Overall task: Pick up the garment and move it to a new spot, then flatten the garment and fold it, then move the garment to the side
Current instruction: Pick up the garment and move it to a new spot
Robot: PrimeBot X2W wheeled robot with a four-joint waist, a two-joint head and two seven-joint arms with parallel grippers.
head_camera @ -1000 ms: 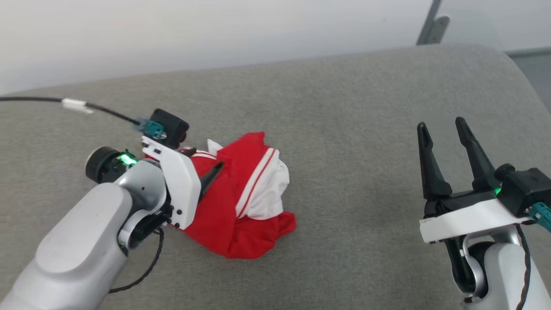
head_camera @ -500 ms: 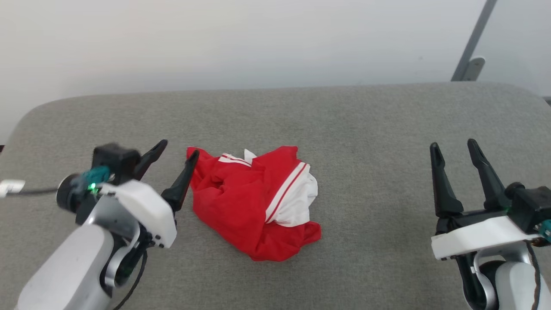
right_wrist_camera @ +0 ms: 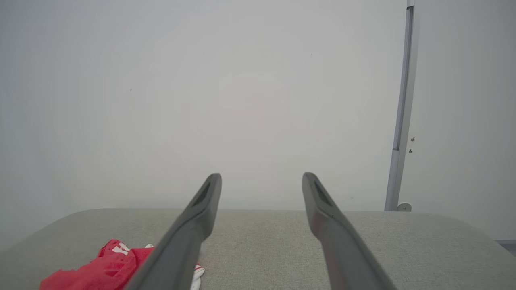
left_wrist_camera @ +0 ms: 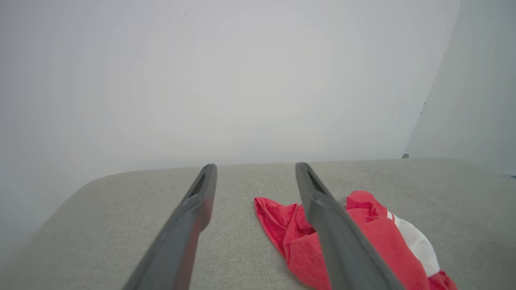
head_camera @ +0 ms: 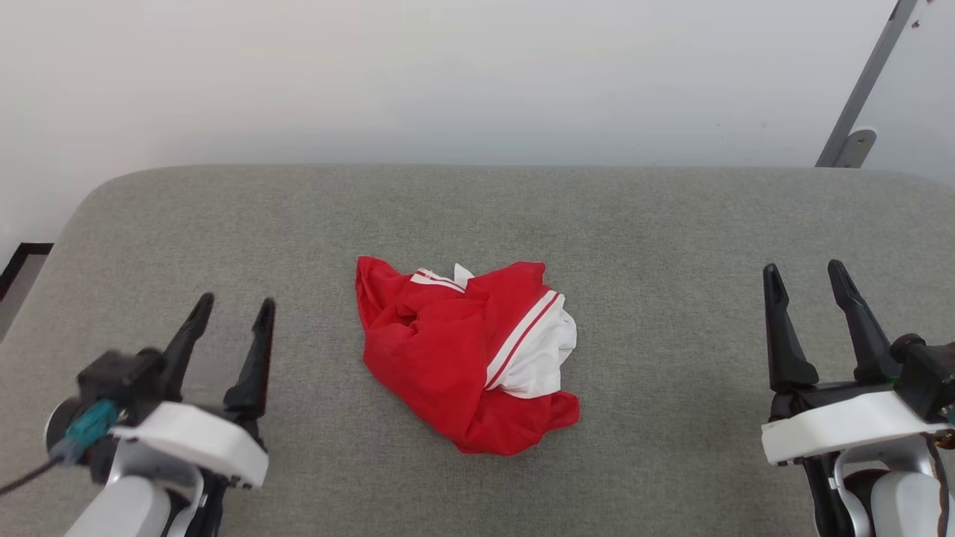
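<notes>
Garment: the garment (head_camera: 462,358) lies crumpled in a loose heap at the middle of the grey padded surface (head_camera: 671,224). It is mostly red, with a white sleeve (head_camera: 541,362) and its striped trim (head_camera: 522,335) bunched at the heap's 3 o'clock side. No lettering shows.
Left gripper: the left gripper (head_camera: 236,300) hovers at about 8 o'clock of the heap, well apart from it. Its fingers point to 12 o'clock and its jaws are spread wide, holding nothing.
Right gripper: the right gripper (head_camera: 803,267) sits off toward 3 o'clock, farther from the cloth than the left. Its jaws are spread just as wide and are empty.
Step in hand: neither gripper touches the cloth, so the heap looks ready to be flattened. That is my reading, not something the views show.
Risk, stacked layers: the folds overlap, so a pinch at the heap's 9 o'clock edge could catch several layers at once. The shirt would then lift as a lump instead of opening out.
Risk, hidden edges: I cannot tell the collar, the hem or the second sleeve apart. A grip on the wrong edge would twist the cloth further.
Risk, uneven pull: the right arm has farther to reach. If the left pulls first, the whole heap may slide toward 9 o'clock.
Risk, soft surface: fingertips coming down steeply could dig into the padding and miss the thin fabric.
</notes>
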